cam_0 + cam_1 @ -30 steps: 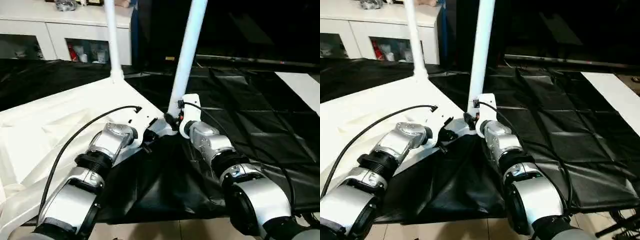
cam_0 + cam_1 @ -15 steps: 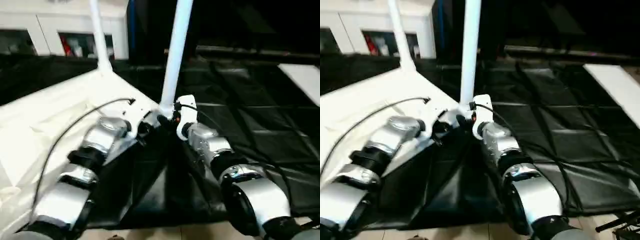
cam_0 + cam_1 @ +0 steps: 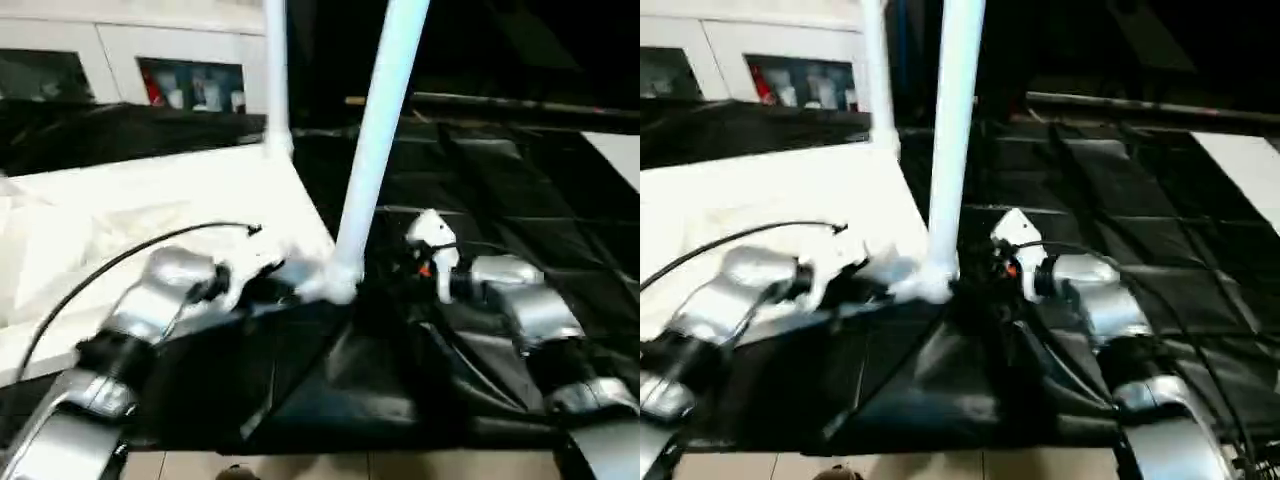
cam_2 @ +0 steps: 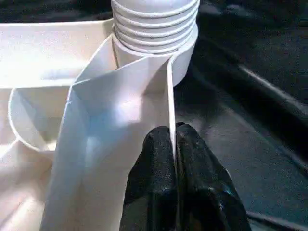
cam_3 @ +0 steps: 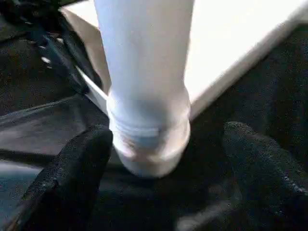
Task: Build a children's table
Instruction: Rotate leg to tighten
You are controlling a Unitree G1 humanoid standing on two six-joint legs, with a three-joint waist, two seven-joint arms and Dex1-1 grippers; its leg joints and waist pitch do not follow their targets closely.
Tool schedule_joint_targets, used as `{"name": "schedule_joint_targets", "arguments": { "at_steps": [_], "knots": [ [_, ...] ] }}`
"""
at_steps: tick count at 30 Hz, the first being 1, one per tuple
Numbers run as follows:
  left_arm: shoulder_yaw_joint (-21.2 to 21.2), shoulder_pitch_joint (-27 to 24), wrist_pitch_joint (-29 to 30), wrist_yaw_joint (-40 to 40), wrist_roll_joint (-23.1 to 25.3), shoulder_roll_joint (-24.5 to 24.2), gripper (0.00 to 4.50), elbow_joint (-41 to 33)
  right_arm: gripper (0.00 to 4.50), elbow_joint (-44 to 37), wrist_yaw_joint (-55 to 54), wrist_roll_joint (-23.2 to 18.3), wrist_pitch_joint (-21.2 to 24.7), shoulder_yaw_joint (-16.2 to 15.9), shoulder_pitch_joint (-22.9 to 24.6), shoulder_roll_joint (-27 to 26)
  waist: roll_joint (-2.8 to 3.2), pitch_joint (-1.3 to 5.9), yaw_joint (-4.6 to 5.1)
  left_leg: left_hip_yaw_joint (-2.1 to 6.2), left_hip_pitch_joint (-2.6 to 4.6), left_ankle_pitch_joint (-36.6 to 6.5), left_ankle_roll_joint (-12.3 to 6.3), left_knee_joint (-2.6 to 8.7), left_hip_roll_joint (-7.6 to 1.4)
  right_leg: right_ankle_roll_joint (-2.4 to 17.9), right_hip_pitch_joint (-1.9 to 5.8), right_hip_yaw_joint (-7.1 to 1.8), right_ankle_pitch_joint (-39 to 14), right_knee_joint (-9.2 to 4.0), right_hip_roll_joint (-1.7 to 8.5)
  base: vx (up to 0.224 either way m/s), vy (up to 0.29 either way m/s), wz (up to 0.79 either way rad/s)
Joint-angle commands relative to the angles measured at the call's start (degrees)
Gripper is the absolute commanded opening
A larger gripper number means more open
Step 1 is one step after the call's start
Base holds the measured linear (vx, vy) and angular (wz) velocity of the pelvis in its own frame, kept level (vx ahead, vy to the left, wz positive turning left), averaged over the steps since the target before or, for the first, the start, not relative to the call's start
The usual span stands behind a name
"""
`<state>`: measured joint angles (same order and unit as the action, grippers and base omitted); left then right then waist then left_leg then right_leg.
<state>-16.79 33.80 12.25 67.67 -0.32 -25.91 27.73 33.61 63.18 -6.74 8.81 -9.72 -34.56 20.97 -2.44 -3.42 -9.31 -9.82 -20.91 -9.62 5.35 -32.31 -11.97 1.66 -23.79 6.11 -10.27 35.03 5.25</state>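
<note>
While both silver forearms reach forward over the black sheeting (image 3: 520, 190), they angle inward toward the same near corner of the tabletop (image 3: 150, 200), which lies underside up.

Left arm: extended along the tabletop's near edge, wrist low. Left gripper (image 4: 174, 137) has its two black fingers pressed together on the thin white side wall of the tabletop, the wall's edge running up between the fingertips (image 4: 159, 144). Just beyond the fingertips sits the round corner socket (image 4: 185, 57), with the ribbed, threaded base of a leg (image 4: 154, 19) seated in it. A second open socket cup (image 4: 29, 125) lies to one side of the fingers, inside the ribbed underside.

Right arm: comes in from the opposite side, forearm bent across toward the corner, a black cable looping over the wrist. Right gripper (image 5: 159, 144) stands wide apart, one finger (image 5: 72, 168) on each side of the leg's base, neither pad visibly touching it. Nothing held.

Near leg (image 3: 385, 130) rises upright from that corner between the two grippers. Another leg (image 3: 275, 80) stands at the far corner, beyond the left gripper. White cabinet (image 3: 130, 50) sits further behind.
</note>
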Motion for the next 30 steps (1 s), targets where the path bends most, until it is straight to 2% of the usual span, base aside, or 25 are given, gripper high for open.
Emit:
{"name": "schedule_joint_targets", "arguments": {
  "at_steps": [1,8,12,13,22,29,30],
  "knots": [
    [-0.4,-0.1,-0.7,3.5,-3.4,0.2,0.0,-4.2,4.03,-2.0,2.3,-0.4,1.0,-1.0,0.4,0.8,0.51,3.78,0.18,0.07,0.84,-13.9,-0.76,3.62,-1.83,9.1,3.43,-3.46,-15.0,-4.5,3.84,0.0,0.0,0.0],
    [-0.3,-1.5,0.3,4.6,-3.7,-0.2,0.0,-6.5,4.03,-4.5,2.6,0.6,1.6,-3.3,1.5,0.0,0.37,4.06,-0.11,0.04,0.55,-10.7,-1.05,3.31,-1.63,9.9,3.56,-3.41,-10.3,-3.74,3.58,0.0,0.0,0.0],
    [-0.3,-1.5,0.5,4.3,-3.3,-0.2,0.0,-6.7,4.03,-3.3,1.6,1.1,1.5,-3.2,1.0,-1.2,0.36,4.25,-0.13,0.02,0.42,-9.3,-1.29,3.08,-1.54,10.5,3.68,-3.38,-7.8,-3.35,3.52,0.0,0.0,0.0],
    [-0.2,-1.6,0.7,4.3,-3.2,-0.2,0.0,-6.9,3.78,-3.3,1.4,1.1,1.6,-3.2,1.0,-1.3,0.36,4.25,-0.13,0.02,0.42,-9.3,-1.29,3.08,-1.54,10.5,3.68,-3.38,-7.8,-3.35,3.52,0.0,0.0,0.0],
    [0.1,-1.8,1.0,4.2,-3.2,-0.4,0.0,-6.9,3.02,-2.3,0.8,0.1,2.1,-2.6,0.9,-2.2,0.38,4.28,-0.2,-0.01,0.44,-9.5,-1.13,2.95,-1.45,10.5,3.77,-3.42,-7.6,-3.28,3.51,0.0,0.0,0.0],
    [0.3,-2.2,1.4,3.9,-3.3,-0.3,0.0,-6.8,2.78,-1.4,-0.6,0.0,1.9,-2.2,1.7,-3.3,0.48,4.36,-0.06,0.02,0.4,-8.8,-1.17,2.84,-1.43,10.7,3.79,-3.42,-6.6,-3.06,3.47,0.0,0.0,0.0],
    [0.8,-1.7,2.5,1.4,-2.8,0.9,0.0,-5.5,2.78,0.7,-5.2,-0.4,2.1,-0.3,1.6,-4.8,0.42,4.34,0.06,-0.03,0.46,-9.4,-0.89,2.85,-1.41,10.7,3.72,-3.47,-7.4,-3.15,3.54,0.0,0.0,0.0]
  ]
}}
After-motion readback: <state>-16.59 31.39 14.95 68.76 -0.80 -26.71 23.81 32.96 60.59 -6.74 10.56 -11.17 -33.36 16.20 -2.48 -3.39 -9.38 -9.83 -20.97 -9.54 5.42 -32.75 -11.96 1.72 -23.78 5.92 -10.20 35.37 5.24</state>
